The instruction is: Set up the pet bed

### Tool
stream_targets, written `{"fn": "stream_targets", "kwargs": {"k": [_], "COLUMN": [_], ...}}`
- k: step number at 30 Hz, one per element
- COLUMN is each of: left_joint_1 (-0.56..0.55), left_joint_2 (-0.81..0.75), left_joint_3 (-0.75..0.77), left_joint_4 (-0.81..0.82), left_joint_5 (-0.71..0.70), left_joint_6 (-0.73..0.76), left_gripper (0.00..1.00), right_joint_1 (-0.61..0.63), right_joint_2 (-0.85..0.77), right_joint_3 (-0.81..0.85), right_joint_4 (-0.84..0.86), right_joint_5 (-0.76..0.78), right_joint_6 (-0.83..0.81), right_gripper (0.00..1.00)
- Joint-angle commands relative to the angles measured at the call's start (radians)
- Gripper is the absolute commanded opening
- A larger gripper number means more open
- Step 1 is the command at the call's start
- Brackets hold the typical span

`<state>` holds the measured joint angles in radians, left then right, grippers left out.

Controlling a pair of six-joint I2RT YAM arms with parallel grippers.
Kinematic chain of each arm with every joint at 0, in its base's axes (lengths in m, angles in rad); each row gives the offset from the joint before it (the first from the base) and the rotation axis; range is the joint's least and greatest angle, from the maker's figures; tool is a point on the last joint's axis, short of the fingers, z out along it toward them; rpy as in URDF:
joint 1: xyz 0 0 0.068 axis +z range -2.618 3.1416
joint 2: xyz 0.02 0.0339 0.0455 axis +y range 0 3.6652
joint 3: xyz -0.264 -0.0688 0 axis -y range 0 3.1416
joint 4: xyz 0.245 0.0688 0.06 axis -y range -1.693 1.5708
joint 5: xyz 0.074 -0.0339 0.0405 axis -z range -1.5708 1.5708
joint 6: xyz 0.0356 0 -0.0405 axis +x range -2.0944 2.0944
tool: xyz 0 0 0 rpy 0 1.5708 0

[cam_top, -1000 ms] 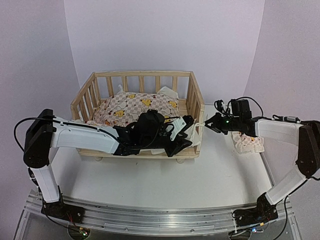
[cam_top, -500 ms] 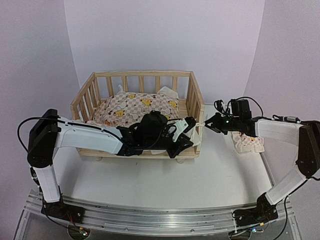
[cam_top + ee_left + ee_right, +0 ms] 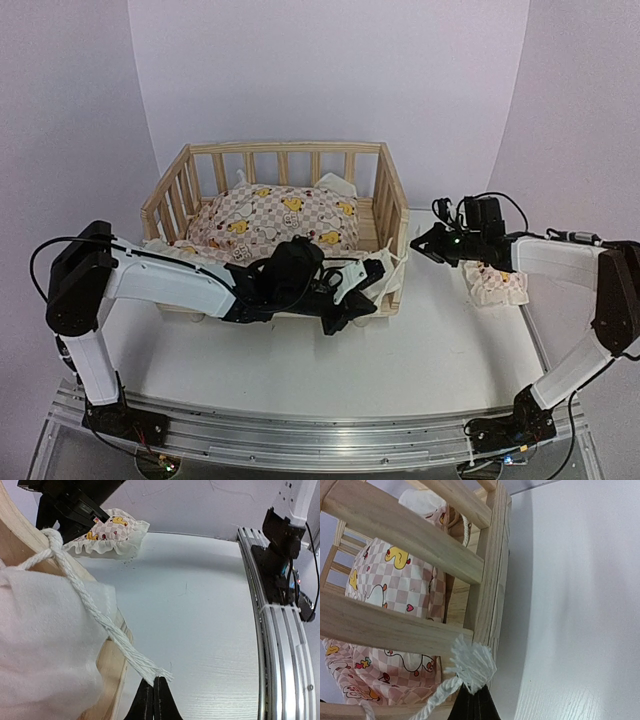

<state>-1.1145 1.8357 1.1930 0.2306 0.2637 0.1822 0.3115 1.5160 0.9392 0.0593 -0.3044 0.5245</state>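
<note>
Pet bed [image 3: 290, 147] on table [image 3: 400, 350], cushion [image 3: 270, 215] inside. Left gripper [image 3: 153, 692] at bed's front-right corner, clenched on cord end [image 3: 150, 667], fingers mostly cut off. Right gripper [image 3: 472, 700] just right of bed, pinching frayed cord tip [image 3: 472, 665], fingertips barely in frame.

The left arm [image 3: 160, 280] rises from its base at 7 o'clock, bends at the shoulder and stretches low toward 3 o'clock. The left end effector [image 3: 380, 272] has both fingers [image 3: 146, 702] pressed flat together, with a frayed cord end [image 3: 157, 671] at their tips. The right arm [image 3: 560, 262] climbs from 5 o'clock, folds at the elbow near 3 o'clock and reaches level toward 9 o'clock; the right end effector [image 3: 420, 243] is clamped tight on a tuft of cord [image 3: 472, 665].
</note>
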Motion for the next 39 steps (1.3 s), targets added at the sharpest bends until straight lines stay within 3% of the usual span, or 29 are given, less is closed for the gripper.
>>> {"fn": "stream_targets", "kwargs": {"k": [1,11,18,24,34,37,39], "left_joint_1": [-0.011,0.007,0.009,0.008,0.009,0.008,0.008], "left_joint_2": [-0.058,-0.016,-0.088,-0.096,-0.141,-0.155,-0.184], "left_joint_3": [-0.094,-0.143,-0.227,-0.206,-0.24,-0.219,-0.217], "left_joint_4": [0.007,0.029,0.104,0.095,0.089,0.086,0.077], "left_joint_5": [0.073,0.057,0.066,0.071,0.072,0.07,0.099], "left_joint_6": [0.118,0.17,0.274,0.287,0.311,0.329,0.359], "left_gripper": [0.0,0.0,0.0,0.0,0.0,0.19,0.3], "right_joint_1": [-0.021,-0.023,-0.096,-0.098,-0.071,-0.072,-0.072], "right_joint_2": [0.033,0.057,0.092,0.146,0.044,-0.012,-0.066], "right_joint_3": [0.058,0.044,0.117,0.2,-0.008,-0.023,-0.014], "right_joint_4": [0.029,0.047,0.048,0.048,0.033,-0.041,-0.133], "right_joint_5": [0.009,-0.029,-0.047,-0.069,-0.147,-0.125,-0.065], "right_joint_6": [0.036,0.067,0.121,0.157,0.225,0.199,0.156], "right_gripper": [0.0,0.0,0.0,0.0,0.01,0.32,0.38]}}
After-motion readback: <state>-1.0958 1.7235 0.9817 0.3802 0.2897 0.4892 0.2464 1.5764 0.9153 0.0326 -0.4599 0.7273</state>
